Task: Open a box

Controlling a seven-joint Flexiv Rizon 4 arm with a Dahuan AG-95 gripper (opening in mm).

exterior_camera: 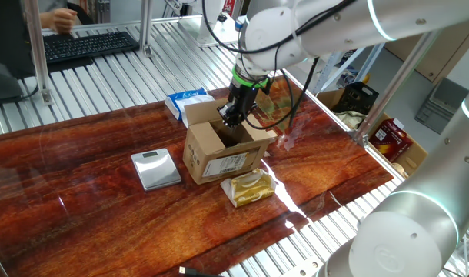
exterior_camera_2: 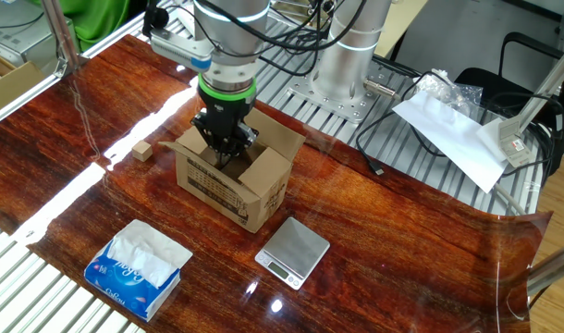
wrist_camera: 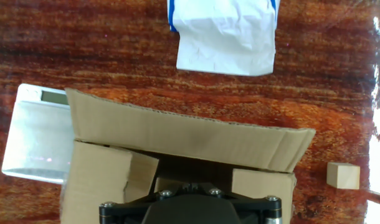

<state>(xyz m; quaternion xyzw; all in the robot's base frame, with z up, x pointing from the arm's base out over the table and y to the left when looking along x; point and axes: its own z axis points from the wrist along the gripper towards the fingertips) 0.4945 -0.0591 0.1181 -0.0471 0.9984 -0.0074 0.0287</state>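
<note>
I am keeping the hand [exterior_camera_2: 224,148] pinched fully together, holding nothing, and pointing it straight down into the mouth of the small brown corrugated cardboard box [exterior_camera_2: 234,178], because narrow fingertips are better for nudging flaps outward. The box is sitting mid-worktop [exterior_camera_2: 393,231]. Beside the box are lying a flat silver scale [exterior_camera_2: 293,251], a blue-and-white tissue packet [exterior_camera_2: 139,268] and a small wooden cube [exterior_camera_2: 142,151], all apart from it.
</note>
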